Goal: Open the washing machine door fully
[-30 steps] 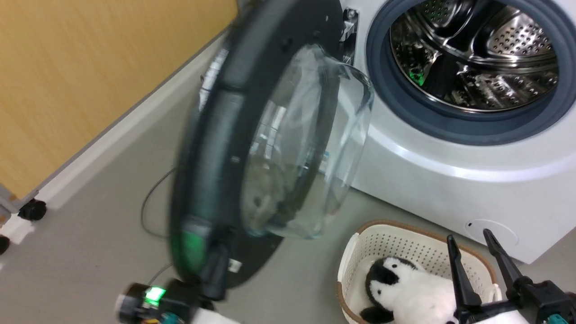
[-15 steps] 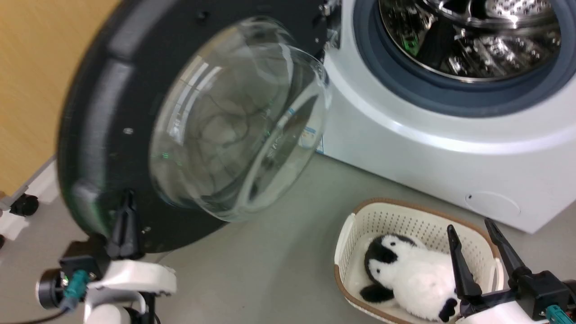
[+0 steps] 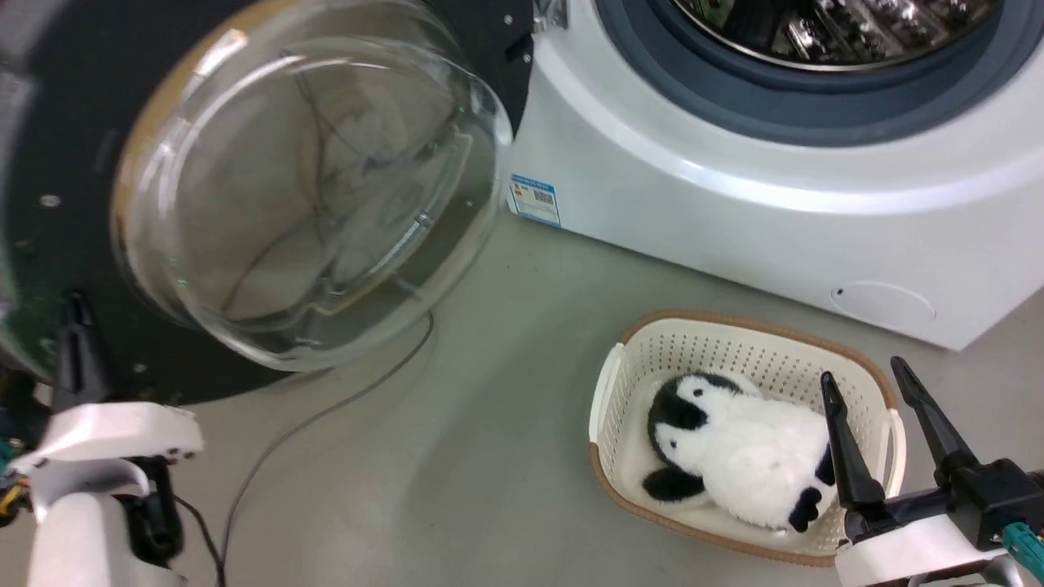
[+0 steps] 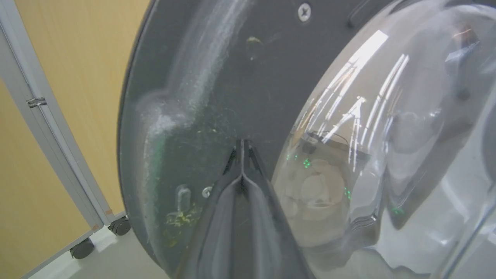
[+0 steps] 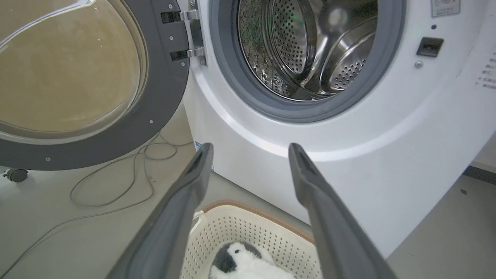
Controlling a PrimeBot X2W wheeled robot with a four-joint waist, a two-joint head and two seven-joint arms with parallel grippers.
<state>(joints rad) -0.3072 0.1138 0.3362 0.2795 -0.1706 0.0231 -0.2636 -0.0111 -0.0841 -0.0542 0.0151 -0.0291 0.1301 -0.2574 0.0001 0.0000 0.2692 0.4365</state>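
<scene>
Smooth grey-green floor (image 3: 506, 456) runs under a yellow wood-grain wall panel (image 4: 77, 77), with a thin dark cable (image 3: 326, 416) looping across it. The washing machine (image 3: 734, 220), a glossy white box, shows its perforated steel drum (image 5: 310, 50) inside a grey-blue rubber ring (image 5: 271, 104). The washing machine door (image 3: 49, 122), a broad round black disc with a clear bulging glass bowl (image 3: 302, 179), stands swung out on its metal hinge (image 5: 192, 33) to the machine's left, its inner face towards the robot. The left gripper (image 3: 77, 326) has its fingers pressed together, tips at that dusty black rim beside the bowl. The right gripper (image 3: 862, 368) is spread wide and empty above a cream perforated basket (image 3: 734, 326) holding a fluffy penguin plush (image 3: 750, 465).
</scene>
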